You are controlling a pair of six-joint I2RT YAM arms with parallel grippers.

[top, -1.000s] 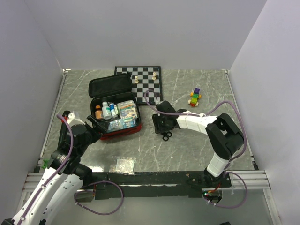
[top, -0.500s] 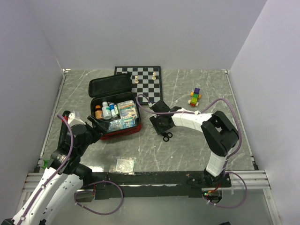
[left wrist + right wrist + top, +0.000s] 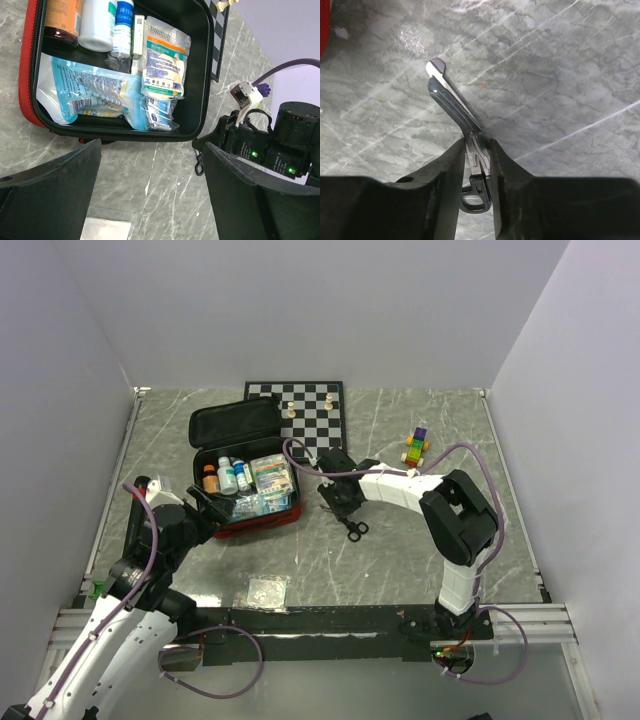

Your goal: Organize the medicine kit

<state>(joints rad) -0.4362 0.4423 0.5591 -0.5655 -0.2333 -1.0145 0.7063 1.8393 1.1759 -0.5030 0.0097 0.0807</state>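
Left hand (image 3: 205, 508): lower left of the top view, spread wide and holding nothing, just beside the kit's front edge.
Medicine kit (image 3: 235, 423): left of centre, open on the grey marbled surface (image 3: 400, 560). It has a red fabric shell and black lining, and holds bottles (image 3: 97, 22) and crinkly pouches (image 3: 90, 95). I judge it soft, light and floppy-lidded, so I'd grip the firmer zippered rim.
Scissors (image 3: 451, 95): centre, lying flat. Thin steel blades, probably stiff and slick.
Right hand (image 3: 477, 150): narrow, pinching the scissors at the pivot.
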